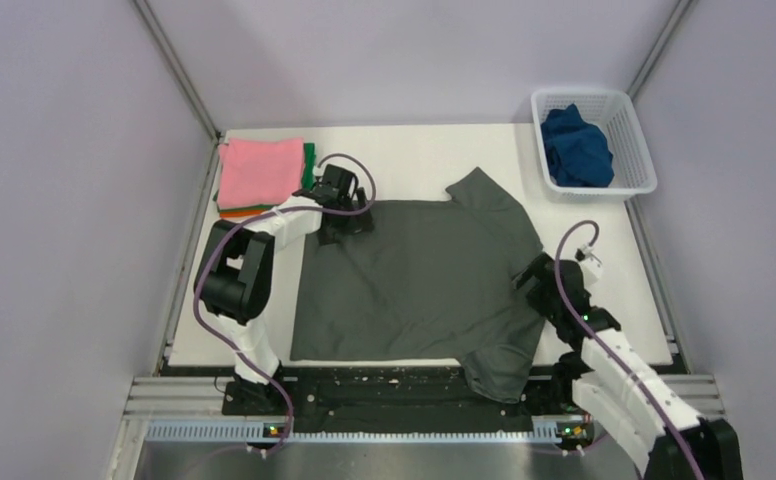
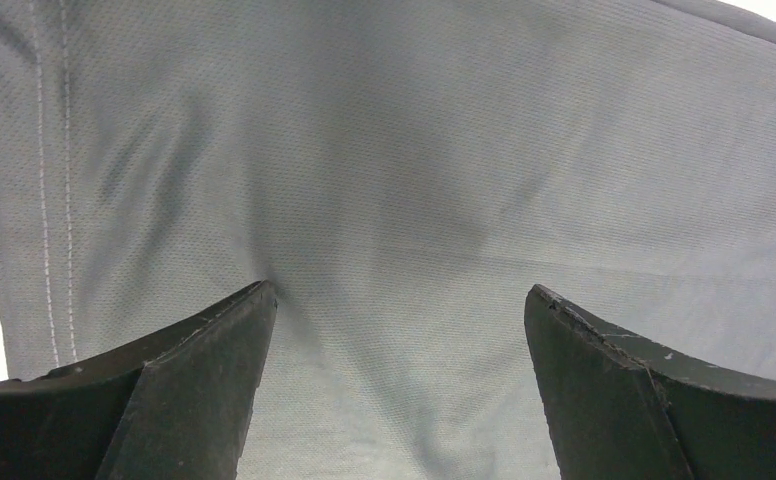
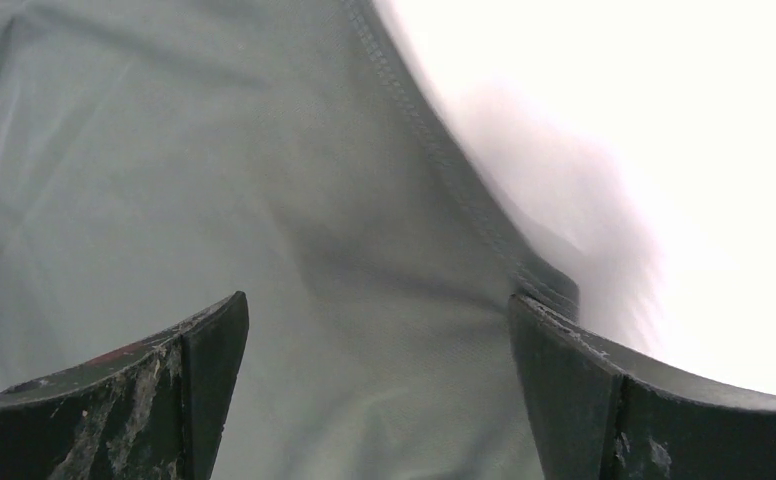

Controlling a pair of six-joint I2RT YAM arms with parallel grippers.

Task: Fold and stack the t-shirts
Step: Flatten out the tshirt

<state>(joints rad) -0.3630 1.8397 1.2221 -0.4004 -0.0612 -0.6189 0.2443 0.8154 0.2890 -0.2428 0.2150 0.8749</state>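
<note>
When taken from the top external view, shows the dark grey t-shirt (image 1: 414, 275) spread flat across the middle of the white table (image 1: 414, 150), one sleeve spilling over the near edge onto the black rail (image 1: 364, 385). Hides the fingertips of the left gripper (image 1: 345, 214) at the shirt's far-left corner and of the right gripper (image 1: 536, 278) at its right edge. Leaves open table beyond the shirt's far edge and along its right side. Places the pink t-shirt (image 1: 259, 172) atop a folded stack at the far-left corner, with the green t-shirt (image 1: 309, 162) and orange t-shirt (image 1: 236, 212) visible only as slivers, and the dark blue t-shirt (image 1: 576, 145) bunched in the white basket (image 1: 642, 150) at far right. Encloses all with plain grey walls (image 1: 64, 200). From the left wrist, confirms fingers spread wide over grey cloth beside a double-stitched hem, nothing pinched. From the right wrist, confirms fingers equally spread, straddling a stitched edge; table beyond washed out and blurred.
</note>
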